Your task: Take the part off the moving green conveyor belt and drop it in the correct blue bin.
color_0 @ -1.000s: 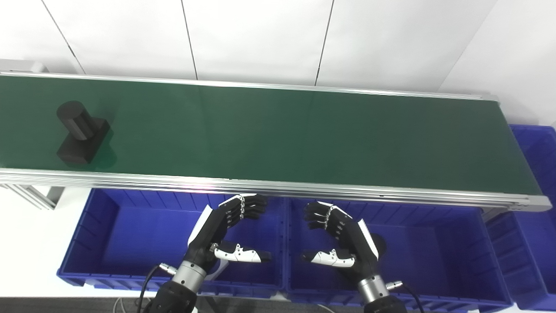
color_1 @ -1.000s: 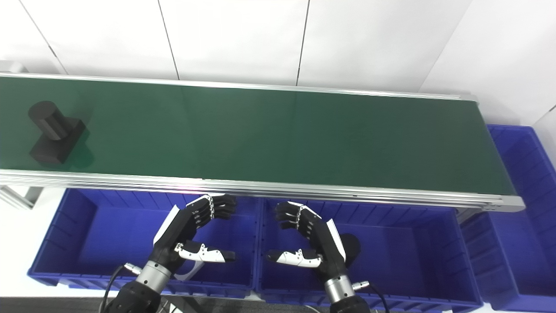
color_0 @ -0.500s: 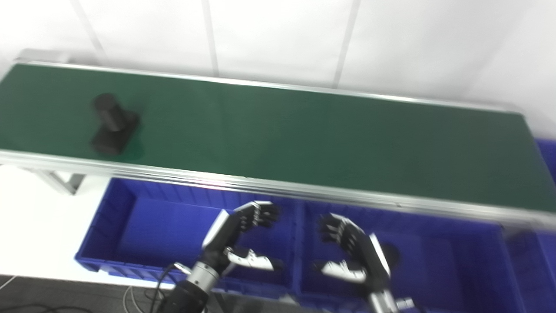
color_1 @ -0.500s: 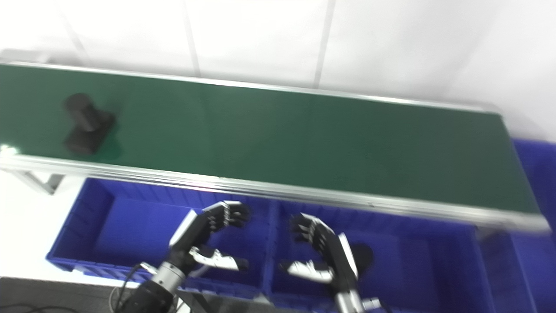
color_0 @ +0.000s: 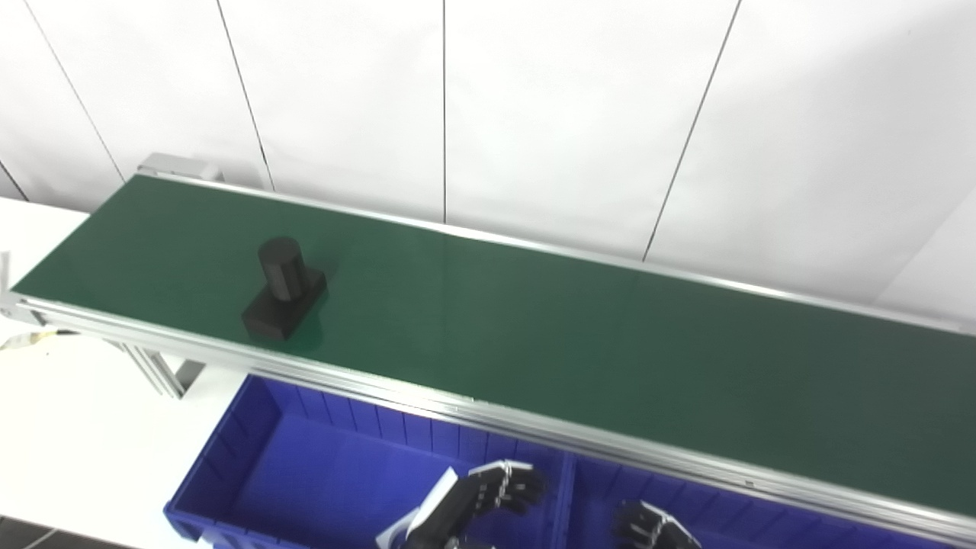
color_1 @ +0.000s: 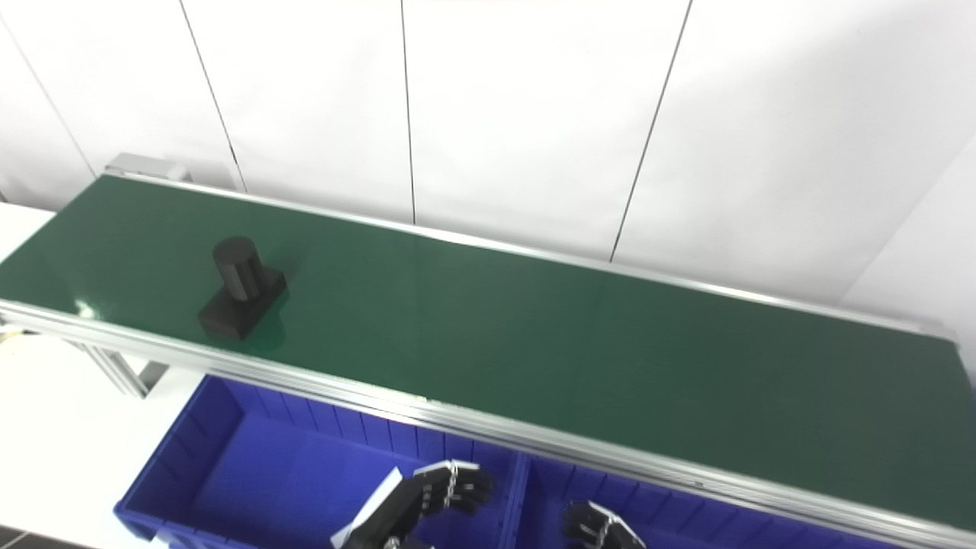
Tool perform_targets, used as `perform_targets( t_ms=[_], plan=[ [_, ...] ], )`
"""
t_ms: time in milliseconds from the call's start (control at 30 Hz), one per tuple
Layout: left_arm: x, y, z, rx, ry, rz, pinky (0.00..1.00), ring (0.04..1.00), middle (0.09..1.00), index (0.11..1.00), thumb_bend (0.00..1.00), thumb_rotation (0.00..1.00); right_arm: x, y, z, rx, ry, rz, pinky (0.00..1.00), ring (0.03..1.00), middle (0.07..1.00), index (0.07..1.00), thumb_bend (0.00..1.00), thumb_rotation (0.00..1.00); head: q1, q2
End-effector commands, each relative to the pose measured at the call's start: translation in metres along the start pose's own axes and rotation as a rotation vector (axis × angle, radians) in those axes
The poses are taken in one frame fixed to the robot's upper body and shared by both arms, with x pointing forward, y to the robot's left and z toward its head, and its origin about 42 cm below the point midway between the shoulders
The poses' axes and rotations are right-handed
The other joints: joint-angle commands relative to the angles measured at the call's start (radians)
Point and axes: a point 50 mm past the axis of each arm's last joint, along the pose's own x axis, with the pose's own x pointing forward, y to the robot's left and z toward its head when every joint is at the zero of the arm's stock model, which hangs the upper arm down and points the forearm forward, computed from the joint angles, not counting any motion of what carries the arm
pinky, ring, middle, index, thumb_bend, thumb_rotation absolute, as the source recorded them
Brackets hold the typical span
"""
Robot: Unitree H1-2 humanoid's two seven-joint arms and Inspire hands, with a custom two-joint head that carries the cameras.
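Note:
A black part [color_0: 284, 290], an upright cylinder on a rectangular base, rides on the green conveyor belt [color_0: 534, 335] near its left end, closer to the near rail. My left hand [color_0: 476, 507] hovers over the left blue bin [color_0: 328, 473] at the picture's bottom edge, with its fingers curled and nothing in them. Only the fingertips of my right hand [color_0: 652, 530] show, above the right blue bin [color_0: 602, 496]; the rest is cut off. Both hands are on the near side of the belt, far to the right of the part.
An aluminium rail [color_0: 427, 400] edges the belt on the near side, directly above the bins' far walls. The conveyor's leg [color_0: 156, 370] stands at the left on a white table [color_0: 69, 427]. White wall panels rise behind the belt.
The camera has swung up and to the left, so the belt's left end shows and the hands sit at the bottom edge. The part seems a little further right along the belt.

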Motion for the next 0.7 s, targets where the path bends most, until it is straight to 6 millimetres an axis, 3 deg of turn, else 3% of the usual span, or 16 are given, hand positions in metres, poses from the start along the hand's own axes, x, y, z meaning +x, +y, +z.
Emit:
perform_targets(
  t_ms=[0, 400, 667],
  plan=[
    [0.011, -0.002, 0.011, 0.01, -0.073, 0.004, 0.67, 0.713, 0.737, 0.706, 0.92, 0.03, 0.009, 0.0, 0.01, -0.006, -0.073, 0.015, 0.64, 0.712, 0.733, 0.715, 0.94, 0.19, 0.015, -0.003],
    [0.02, -0.008, 0.009, 0.004, -0.065, 0.008, 0.71, 0.72, 0.733, 0.706, 0.93, 0.04, 0.013, -0.007, 0.009, -0.003, -0.07, 0.018, 0.66, 0.721, 0.739, 0.715, 0.95, 0.22, 0.011, -0.006],
    [0.026, -0.009, 0.01, 0.014, -0.068, 0.009, 0.69, 0.717, 0.734, 0.71, 0.92, 0.05, 0.013, -0.008, 0.025, -0.009, -0.134, 0.018, 0.63, 0.698, 0.726, 0.702, 0.94, 0.17, 0.005, -0.007]
  ],
)
